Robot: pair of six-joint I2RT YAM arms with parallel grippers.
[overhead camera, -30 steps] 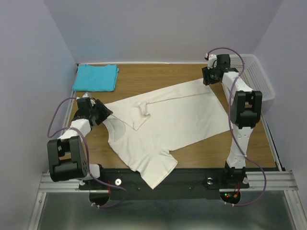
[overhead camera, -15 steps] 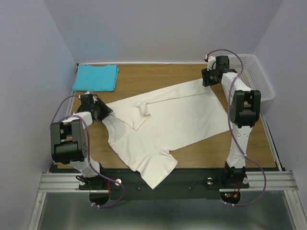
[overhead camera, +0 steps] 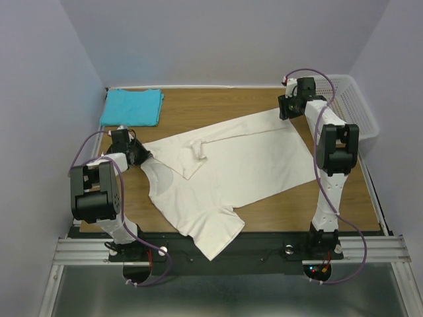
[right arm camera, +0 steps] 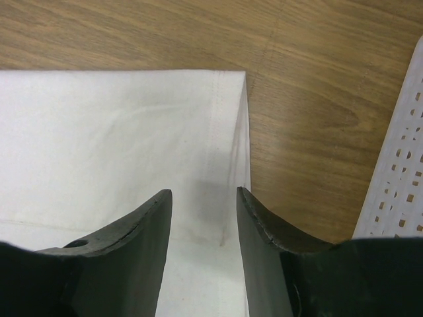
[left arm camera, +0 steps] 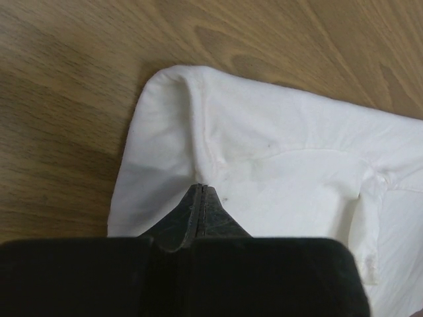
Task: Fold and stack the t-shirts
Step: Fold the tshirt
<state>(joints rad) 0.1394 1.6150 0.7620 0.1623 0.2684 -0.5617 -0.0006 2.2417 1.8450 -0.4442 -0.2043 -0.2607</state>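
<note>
The cream-white t-shirt (overhead camera: 231, 165) lies spread and slanted across the middle of the table, with one sleeve over the near edge. A turquoise-blue t-shirt (overhead camera: 132, 107) lies folded at the back left corner. My left gripper (overhead camera: 140, 156) is low at the white shirt's left corner. In the left wrist view its fingers (left arm camera: 200, 189) are shut, and a ridge of the cream-white t-shirt (left arm camera: 277, 145) runs into the tips. My right gripper (overhead camera: 285, 109) is at the shirt's far right corner. It stands open (right arm camera: 203, 191) astride the hemmed side edge of the cream-white t-shirt (right arm camera: 132, 132).
A white plastic mesh basket (overhead camera: 357, 105) stands at the back right, and its wall (right arm camera: 403, 165) is close beside my right fingers. The wooden table (overhead camera: 218, 105) is walled in at the back and on both sides.
My left arm has drawn in and its gripper has gone from open to shut at the white shirt's left corner. The right gripper has stayed in place and narrowed only slightly.
</note>
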